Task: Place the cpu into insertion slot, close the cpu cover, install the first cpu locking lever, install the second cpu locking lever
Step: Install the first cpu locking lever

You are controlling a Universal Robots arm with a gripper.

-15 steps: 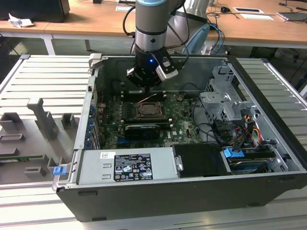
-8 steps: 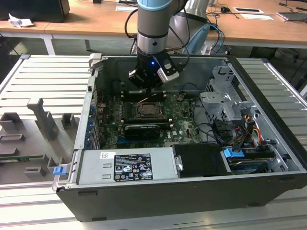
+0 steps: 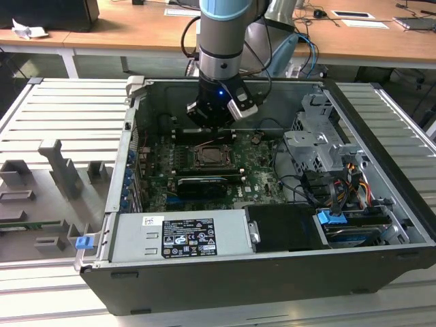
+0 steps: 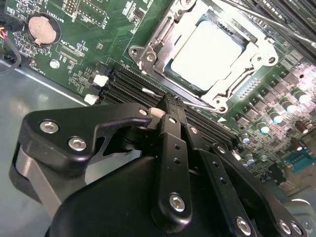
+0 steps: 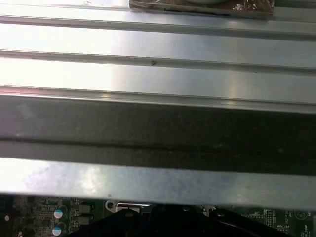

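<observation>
The case (image 3: 381, 170) is an open dark metal box lying on a ribbed aluminium table (image 3: 61, 109), with the green motherboard (image 3: 262, 170) flat on its floor. Also inside are a grey power supply (image 3: 180, 235) with a label, a perforated steel drive cage (image 3: 317, 146) and a bundle of coloured cables (image 3: 347, 180).

The gripper (image 3: 211, 129) — matte black, with bolted link arms — hangs just above the slot (image 3: 208, 157) in the middle of the board; its fingers (image 4: 170, 111) are pressed together, holding nothing.

In the second wrist view the cpu (image 4: 207, 54), a smooth pale square, lies in the slot, framed by the silvery cover (image 4: 237, 79) — thin stamped metal with an open centre, down around the chip. Long black memory slots (image 4: 133, 84) run beside it.
</observation>
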